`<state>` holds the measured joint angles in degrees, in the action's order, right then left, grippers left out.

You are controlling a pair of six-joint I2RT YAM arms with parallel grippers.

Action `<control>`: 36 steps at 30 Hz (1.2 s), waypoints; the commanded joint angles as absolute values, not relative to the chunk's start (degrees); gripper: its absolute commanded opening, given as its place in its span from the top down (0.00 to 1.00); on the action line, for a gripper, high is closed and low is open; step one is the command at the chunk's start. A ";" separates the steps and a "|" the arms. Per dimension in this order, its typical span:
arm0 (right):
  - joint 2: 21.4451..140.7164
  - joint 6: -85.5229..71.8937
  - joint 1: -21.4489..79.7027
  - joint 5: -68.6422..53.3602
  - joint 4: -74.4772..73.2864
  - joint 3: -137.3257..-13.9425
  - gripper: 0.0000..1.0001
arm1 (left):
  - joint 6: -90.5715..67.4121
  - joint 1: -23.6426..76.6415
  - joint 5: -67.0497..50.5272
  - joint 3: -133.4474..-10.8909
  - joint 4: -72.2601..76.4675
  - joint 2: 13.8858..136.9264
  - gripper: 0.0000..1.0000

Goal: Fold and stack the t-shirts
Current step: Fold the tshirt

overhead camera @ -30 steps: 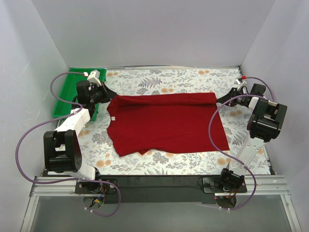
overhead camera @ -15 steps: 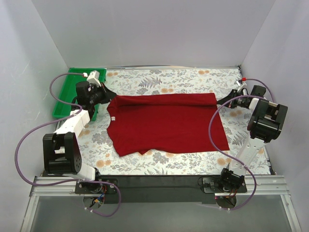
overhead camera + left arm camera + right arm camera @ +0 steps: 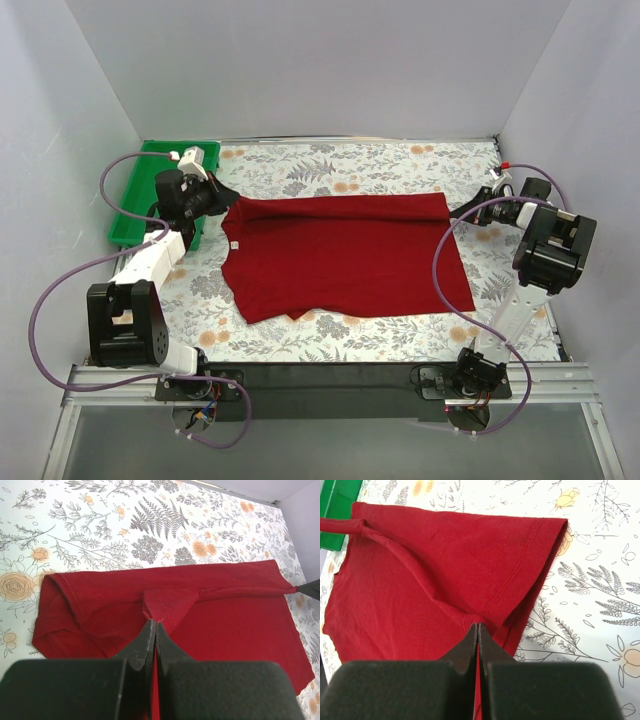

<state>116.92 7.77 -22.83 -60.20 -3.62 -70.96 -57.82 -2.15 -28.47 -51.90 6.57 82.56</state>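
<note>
Floral table (image 3: 300, 165), red t-shirt (image 3: 340, 260) spread, far corners clamped in L jaws, R jaws

We see a shallow green plastic tray (image 3: 133, 192) at the far left edge of a white table covering printed with grey ferns and orange flowers (image 3: 330, 165), plain pale walls (image 3: 320, 70) enclosing both.

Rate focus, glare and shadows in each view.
Top external: even, soft light, faint shadows, no glare, t-shirt sharp. Left wrist: left tool dark and blurred up close, the cloth beyond it crisp. Right wrist: right tool likewise soft, hem stitching sharp, no glare.
</note>
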 commanded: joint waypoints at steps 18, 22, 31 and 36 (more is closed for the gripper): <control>107.85 13.18 -24.52 -59.85 -6.85 -69.18 0.48 | -55.11 -2.55 -26.46 -48.70 1.14 72.61 0.43; 106.00 14.41 -24.43 -61.17 -9.75 -68.90 0.48 | -55.54 -2.55 -26.28 -47.81 1.49 69.61 0.37; 101.96 25.05 -18.38 -65.13 -30.04 -66.98 0.50 | -58.63 1.12 -26.92 -55.01 -2.98 85.33 0.39; 98.53 27.07 -14.33 -65.22 -31.38 -63.02 0.51 | -55.20 6.41 -18.20 -61.86 -5.71 94.02 0.43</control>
<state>102.24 23.35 -15.75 -63.16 -27.40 -64.31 -57.65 4.12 -23.59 -56.84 -3.92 92.51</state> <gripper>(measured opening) 0.498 0.577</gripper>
